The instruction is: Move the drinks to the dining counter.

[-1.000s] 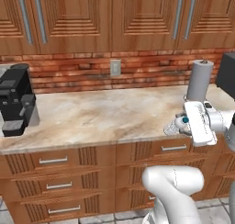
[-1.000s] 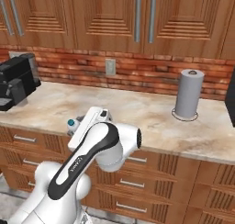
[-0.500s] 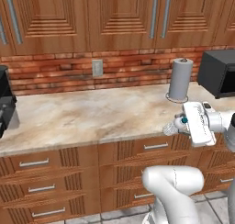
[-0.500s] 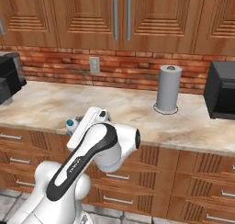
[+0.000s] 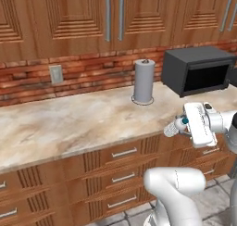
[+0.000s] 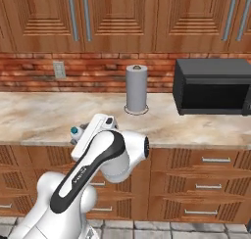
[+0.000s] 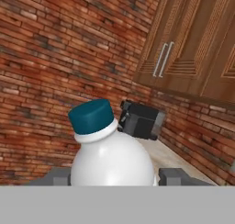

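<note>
Hiding most of the gripper point(image 5: 178, 127) behind the white bottle, with fingertips point(image 7: 172, 176) cut off low. Clamping the water bottle point(image 7: 109, 155) between the jaws, carrying it above the marbled counter's point(image 5: 69, 125) front edge.

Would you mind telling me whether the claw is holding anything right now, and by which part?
Yes: the claw holds the small white water bottle with the teal cap, gripped across its body below the cap.

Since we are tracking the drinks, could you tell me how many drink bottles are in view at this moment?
1. The water bottle with the teal cap sits between the gripper fingers, held in front of the counter edge. No yellow juice bottle shows; it may lie outside these pictures.
</note>
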Controlling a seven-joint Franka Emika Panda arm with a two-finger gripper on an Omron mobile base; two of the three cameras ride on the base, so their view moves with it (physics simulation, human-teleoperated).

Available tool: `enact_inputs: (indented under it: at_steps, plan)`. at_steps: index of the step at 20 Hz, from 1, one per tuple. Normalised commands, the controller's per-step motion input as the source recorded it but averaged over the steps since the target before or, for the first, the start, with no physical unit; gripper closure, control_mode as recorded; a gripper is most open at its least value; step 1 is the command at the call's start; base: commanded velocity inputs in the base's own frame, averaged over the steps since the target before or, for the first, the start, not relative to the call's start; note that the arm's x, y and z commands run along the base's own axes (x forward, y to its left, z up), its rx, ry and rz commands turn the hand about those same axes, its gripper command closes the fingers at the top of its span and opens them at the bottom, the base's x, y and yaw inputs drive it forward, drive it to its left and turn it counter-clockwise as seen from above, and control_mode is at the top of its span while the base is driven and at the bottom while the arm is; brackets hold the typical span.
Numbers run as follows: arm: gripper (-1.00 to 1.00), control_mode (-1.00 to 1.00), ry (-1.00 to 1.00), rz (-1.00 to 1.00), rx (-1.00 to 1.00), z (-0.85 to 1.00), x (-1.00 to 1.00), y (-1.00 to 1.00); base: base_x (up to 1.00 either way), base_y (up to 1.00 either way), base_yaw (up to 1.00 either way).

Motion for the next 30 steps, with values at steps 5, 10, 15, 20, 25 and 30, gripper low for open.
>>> enact_inputs:
  at_steps: [5, 10, 15, 20, 25, 30]
  plan:
    - [1.00, 1.00, 0.00, 0.00, 0.00, 0.00, 0.00, 0.00, -0.01, -0.51, -0.37]
    - [1.00, 1.00, 0.00, 0.00, 0.00, 0.00, 0.00, 0.00, -0.02, -0.50, -0.36]
    - [1.00, 1.00, 0.00, 0.00, 0.00, 0.00, 0.00, 0.00, -0.02, -0.52, -0.36]
    - [1.00, 1.00, 0.00, 0.00, 0.00, 0.00, 0.00, 0.00, 0.00, -0.54, -0.36]
    - [1.00, 1.00, 0.00, 0.00, 0.00, 0.00, 0.00, 0.00, -0.05, -0.53, -0.36]
    - [1.00, 1.00, 0.00, 0.00, 0.00, 0.00, 0.00, 0.00, -0.29, -0.48, -0.35]
